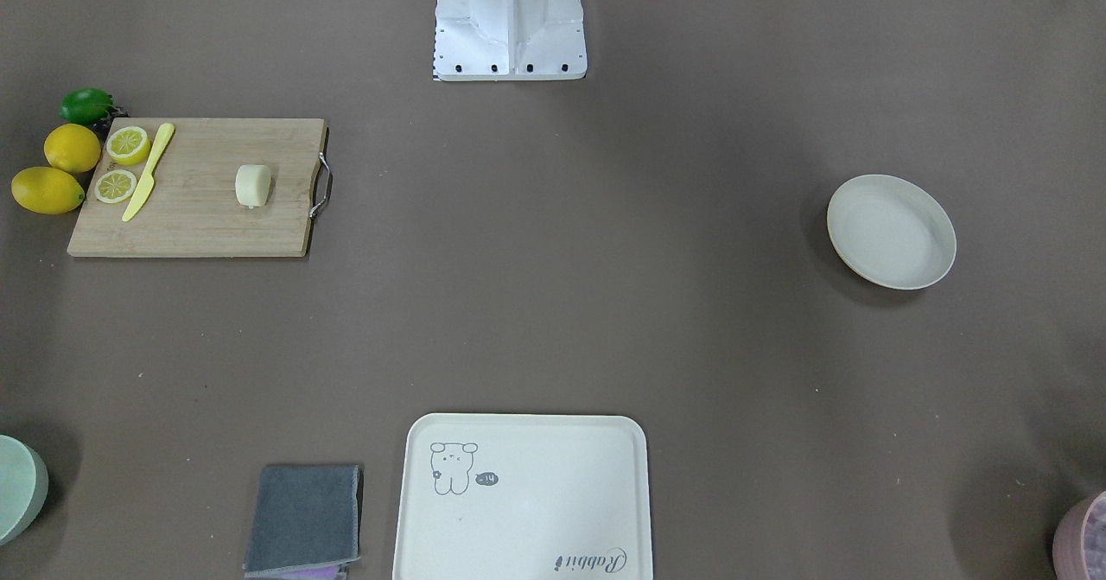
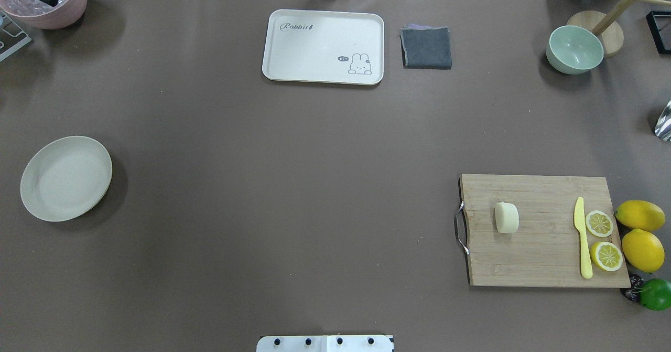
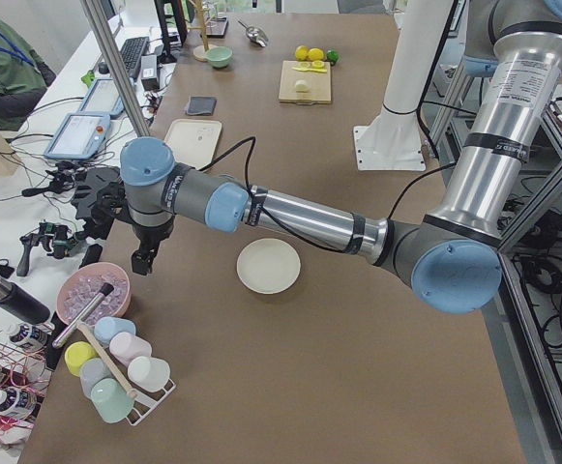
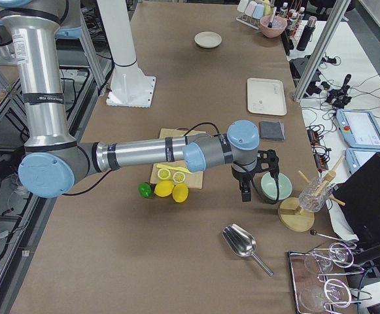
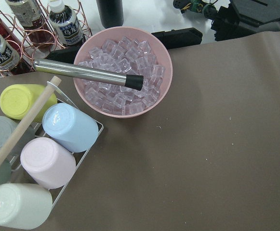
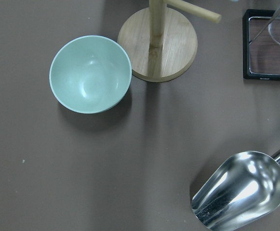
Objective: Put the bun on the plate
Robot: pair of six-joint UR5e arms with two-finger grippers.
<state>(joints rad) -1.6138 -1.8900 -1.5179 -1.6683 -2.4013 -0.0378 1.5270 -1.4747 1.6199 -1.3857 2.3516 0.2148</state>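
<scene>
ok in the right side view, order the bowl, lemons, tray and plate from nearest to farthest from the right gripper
From the right gripper:
1. bowl, just beside it, away from the robot.
2. lemons, on the gripper's other side, toward the robot.
3. tray, farther along the table.
4. plate, at the far end.

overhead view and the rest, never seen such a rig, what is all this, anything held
A robot with two metal arms, each ending in a two-finger hand, works at a brown table. Two pictures look down on it, two look along it from its ends, two come from wrist cameras. The small pale rounded bun lies on the wooden board; the round off-white plate sits bare far from it. The left hand hangs by a pink bowl of ice cubes, the right hand by a pale green bowl. Neither seems to hold anything; both are wide open.
</scene>
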